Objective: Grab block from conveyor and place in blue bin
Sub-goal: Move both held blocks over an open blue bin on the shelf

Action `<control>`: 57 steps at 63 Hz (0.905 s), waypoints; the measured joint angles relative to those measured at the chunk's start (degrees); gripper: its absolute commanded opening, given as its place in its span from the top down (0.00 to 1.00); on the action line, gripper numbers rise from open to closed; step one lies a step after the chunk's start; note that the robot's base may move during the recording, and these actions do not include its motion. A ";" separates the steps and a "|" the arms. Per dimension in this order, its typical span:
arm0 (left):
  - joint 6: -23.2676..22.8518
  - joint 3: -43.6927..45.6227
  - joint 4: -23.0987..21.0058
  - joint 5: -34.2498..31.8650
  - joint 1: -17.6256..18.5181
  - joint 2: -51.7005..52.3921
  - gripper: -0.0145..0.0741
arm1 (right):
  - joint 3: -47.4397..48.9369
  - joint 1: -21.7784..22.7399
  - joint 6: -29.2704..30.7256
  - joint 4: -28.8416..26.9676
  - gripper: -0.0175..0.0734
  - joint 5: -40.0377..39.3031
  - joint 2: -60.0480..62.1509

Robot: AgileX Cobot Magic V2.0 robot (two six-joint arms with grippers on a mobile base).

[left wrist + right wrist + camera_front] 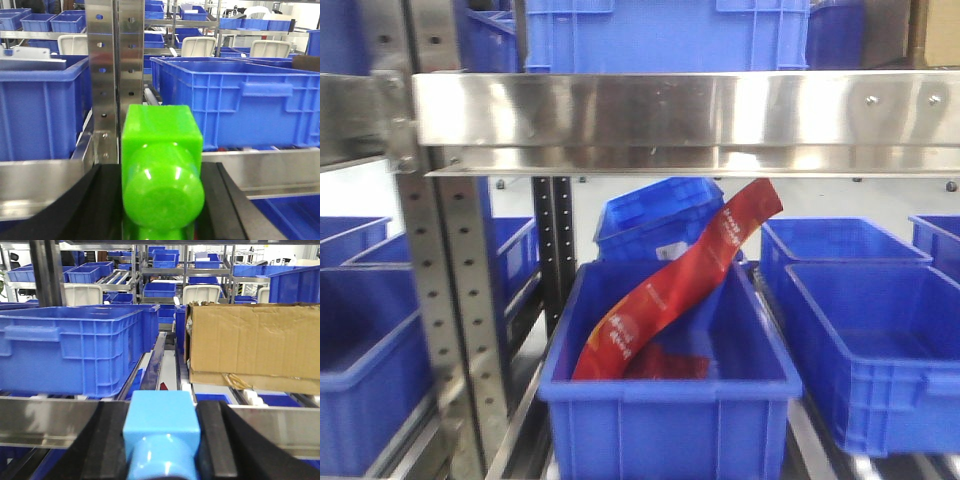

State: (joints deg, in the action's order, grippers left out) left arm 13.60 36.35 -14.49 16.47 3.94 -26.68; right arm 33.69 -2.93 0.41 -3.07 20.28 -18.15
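The green piece is part of the left gripper [160, 200] itself, which holds no block; ahead stand a drilled steel post [115, 75] and a large blue crate [240, 100] on a steel shelf, with more racks of crates behind; in the right wrist view a pale blue piece [161, 415] is in the same way part of the right gripper [162, 440], which holds no block either, facing the same large crate [75, 350] and a cardboard box [255, 345]; the front view shows neither gripper nor block, only a shiny steel rail [670, 110] above the blue bin [665, 390], where a long red packet [660, 300] leans out past the back rim; that bin looks the likely target; the conveyor appears in no view, and no block has been lifted yet; the room is a warehouse of metal racking.
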 measured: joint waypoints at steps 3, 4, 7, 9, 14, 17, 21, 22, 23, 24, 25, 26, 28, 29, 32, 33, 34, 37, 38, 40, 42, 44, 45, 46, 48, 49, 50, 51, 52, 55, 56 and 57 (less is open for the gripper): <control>0.00 0.00 0.00 0.00 0.00 0.00 0.96 | 0.00 0.00 0.00 0.00 0.99 0.00 0.00; 0.00 0.00 0.00 0.00 0.00 0.00 0.96 | 0.00 0.00 0.00 0.00 0.99 0.00 0.00; 0.00 0.00 0.00 0.00 0.00 0.00 0.96 | 0.00 0.00 0.00 0.00 0.99 0.00 0.00; 0.00 0.00 0.00 0.00 0.00 0.00 0.96 | 0.00 0.00 0.00 0.00 0.99 0.00 0.00; 0.00 0.00 0.00 0.00 0.00 0.00 0.96 | 0.00 0.00 0.00 0.00 0.99 0.00 0.00; 0.00 0.00 0.00 0.00 0.00 0.00 0.96 | 0.00 0.00 0.00 0.00 0.99 0.00 0.00; 0.00 0.00 0.00 0.00 0.00 0.00 0.96 | 0.00 0.00 0.00 0.00 0.99 0.00 0.00; 0.00 0.00 0.00 0.00 0.00 0.00 0.96 | 0.00 0.00 0.00 0.00 0.99 0.00 0.00; 0.00 0.00 0.00 0.00 0.00 0.00 0.96 | 0.00 0.00 0.00 0.00 0.99 0.00 0.00; 0.00 0.00 0.00 0.00 0.00 0.00 0.96 | 0.00 0.00 0.00 0.00 0.99 0.00 0.00; 0.00 0.00 0.00 0.00 0.00 0.00 0.96 | 0.00 0.00 0.00 0.00 0.99 0.00 0.00; 0.00 0.00 0.00 0.00 0.00 0.00 0.96 | 0.00 0.00 0.00 0.00 0.99 0.00 0.00; 0.00 0.00 0.00 0.00 0.00 0.00 0.96 | 0.00 0.00 0.00 0.00 0.99 0.00 0.00; 0.00 0.00 0.00 0.00 0.00 0.00 0.96 | 0.00 0.00 0.00 0.00 0.99 0.00 0.00; 0.00 0.00 0.00 0.00 0.00 0.00 0.96 | 0.00 0.00 0.00 0.00 0.99 0.00 0.00; 0.00 0.00 0.00 0.00 0.00 0.00 0.96 | 0.00 0.00 0.00 0.00 0.99 0.00 0.00; 0.00 0.00 0.00 0.00 0.00 0.00 0.96 | 0.00 0.00 0.00 0.00 0.99 0.00 0.00; 0.00 0.00 0.00 0.00 0.00 0.00 0.96 | 0.00 0.00 0.00 0.00 0.99 0.00 0.00; 0.00 0.00 0.00 0.00 0.00 0.00 0.96 | 0.00 0.00 0.00 0.00 0.99 0.00 0.00; 0.00 0.00 0.00 0.00 0.00 0.00 0.96 | 0.00 0.00 0.00 0.00 0.99 0.00 0.00; 0.00 0.00 0.00 0.00 0.00 0.00 0.96 | 0.00 0.00 0.00 0.00 0.99 0.00 0.00; 0.00 0.00 0.00 0.00 0.00 0.00 0.96 | 0.00 0.00 0.00 0.00 0.99 0.00 0.00; 0.00 0.00 0.00 0.00 0.00 0.00 0.96 | 0.00 0.00 0.00 0.00 0.99 0.00 0.00; 0.00 0.00 0.00 0.00 0.00 0.00 0.96 | 0.00 0.00 0.00 0.00 0.99 0.00 0.00; 0.00 0.00 0.00 0.00 0.00 0.00 0.96 | 0.00 0.00 0.00 0.00 0.99 0.00 0.00; 0.00 0.00 0.00 0.00 0.00 0.00 0.96 | 0.00 0.00 0.00 0.00 0.99 0.00 0.00; 0.00 0.00 0.00 0.00 0.00 0.00 0.96 | 0.00 0.00 0.00 0.00 0.99 0.00 0.00; 0.00 0.00 0.00 0.00 0.00 0.00 0.96 | 0.00 0.00 0.00 0.00 0.99 0.00 0.00; 0.00 0.00 0.00 0.00 0.00 0.00 0.96 | 0.00 0.00 0.00 0.00 0.99 0.00 0.00; 0.00 0.00 0.00 0.00 0.00 0.00 0.96 | 0.00 0.00 0.00 0.00 0.99 0.00 0.00; 0.00 0.00 0.00 0.00 0.00 0.00 0.96 | 0.00 0.00 0.00 0.00 0.99 0.00 0.00; 0.00 0.00 0.00 0.00 0.00 0.00 0.96 | 0.00 0.00 0.00 0.00 0.99 0.00 0.00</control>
State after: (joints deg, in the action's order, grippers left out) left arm 13.60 36.35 -14.49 16.47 3.94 -26.68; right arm 33.69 -2.93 0.41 -3.07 20.28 -18.15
